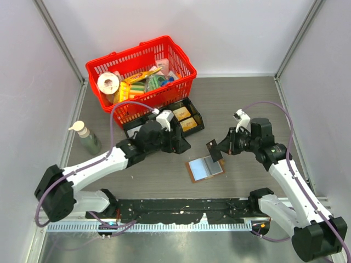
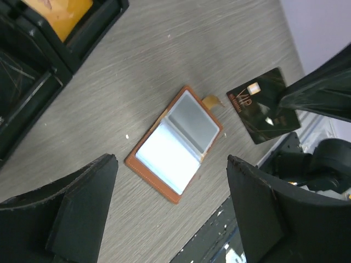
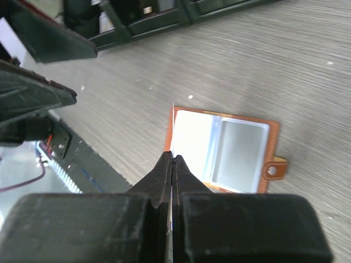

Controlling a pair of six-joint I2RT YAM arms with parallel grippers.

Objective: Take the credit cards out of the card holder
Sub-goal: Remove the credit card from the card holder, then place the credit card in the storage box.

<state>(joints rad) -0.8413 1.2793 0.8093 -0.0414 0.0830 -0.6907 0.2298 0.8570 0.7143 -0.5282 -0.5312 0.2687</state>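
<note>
Tabletop [image 1: 252, 104] holds open card holder [image 1: 205, 169]; right end effector [image 3: 173, 163] pinches card [image 2: 262, 107].

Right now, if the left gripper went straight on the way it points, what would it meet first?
Most likely the card holder, lying open on the table between the left gripper's spread fingers. The dark card in the right gripper hangs off to one side.

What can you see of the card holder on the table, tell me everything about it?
The card holder is a small flat bifold, lying fully open, face up, on the grey wood-grain table. Its rim looks like tan-brown leather; the two inner faces are pale blue-grey glossy pockets split by a centre fold. A small tan tab with a hole sticks out from one edge. Only the table seems to touch it.
</note>
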